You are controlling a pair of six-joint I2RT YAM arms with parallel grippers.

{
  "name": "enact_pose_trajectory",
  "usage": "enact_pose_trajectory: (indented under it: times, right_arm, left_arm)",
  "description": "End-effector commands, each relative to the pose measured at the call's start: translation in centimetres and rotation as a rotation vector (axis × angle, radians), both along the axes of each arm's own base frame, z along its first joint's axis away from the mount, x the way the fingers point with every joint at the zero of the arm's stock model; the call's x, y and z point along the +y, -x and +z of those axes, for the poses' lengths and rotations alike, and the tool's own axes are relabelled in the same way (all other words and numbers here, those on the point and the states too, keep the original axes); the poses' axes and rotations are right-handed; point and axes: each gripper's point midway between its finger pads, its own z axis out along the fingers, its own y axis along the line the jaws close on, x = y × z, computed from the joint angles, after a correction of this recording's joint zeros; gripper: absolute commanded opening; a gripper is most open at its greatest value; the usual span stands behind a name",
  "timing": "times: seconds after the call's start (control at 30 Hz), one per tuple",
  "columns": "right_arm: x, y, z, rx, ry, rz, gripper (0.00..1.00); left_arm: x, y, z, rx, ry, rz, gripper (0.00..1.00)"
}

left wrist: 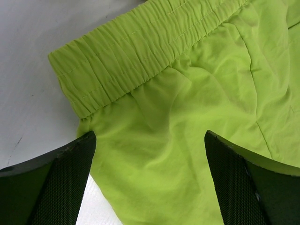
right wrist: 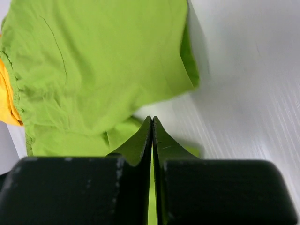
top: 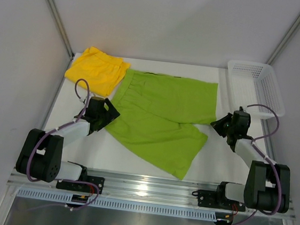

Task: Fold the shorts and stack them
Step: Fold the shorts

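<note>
The lime green shorts (top: pixel 166 114) lie spread flat mid-table, waistband to the left and legs to the right. The bright yellow shorts (top: pixel 97 70) lie folded at the back left, touching the green waistband. My left gripper (top: pixel 108 113) is open over the near waistband corner; in the left wrist view (left wrist: pixel 149 136) green fabric (left wrist: pixel 187 93) lies between the fingers. My right gripper (top: pixel 219 123) is shut by the far leg's hem corner. In the right wrist view its tips (right wrist: pixel 152 119) point at the table between the two legs (right wrist: pixel 93 56), and I see nothing clearly pinched. A yellow edge (right wrist: pixel 7 103) shows at the left.
A white plastic mesh basket (top: pixel 257 86) stands at the back right, close behind the right arm. White walls close in the table on the left, back and right. The rail with the arm bases runs along the near edge.
</note>
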Motion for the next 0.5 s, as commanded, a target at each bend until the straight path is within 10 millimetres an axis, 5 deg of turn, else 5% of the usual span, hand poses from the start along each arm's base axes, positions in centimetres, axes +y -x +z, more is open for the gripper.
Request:
enact_pose_trajectory:
  times: [0.0,0.2,0.33,0.47]
  right_arm:
    - [-0.7,-3.9,1.8,-0.068,0.039,-0.012,0.00]
    - [0.3,-5.3,1.8,-0.048,-0.017,0.029,0.00]
    - [1.6,-2.4,3.1,-0.036,0.016,0.099,0.16]
    - [3.8,2.6,3.4,0.006,0.003,0.243,0.30]
  left_arm:
    - [0.0,-1.6,2.0,-0.060,-0.017,0.002,0.99]
    - [-0.6,-1.9,3.1,-0.074,-0.005,-0.014,0.98]
    - [-0.3,-1.9,4.5,-0.094,-0.027,-0.023,0.99]
    - [-0.4,-2.3,6.5,-0.108,-0.045,-0.047,0.99]
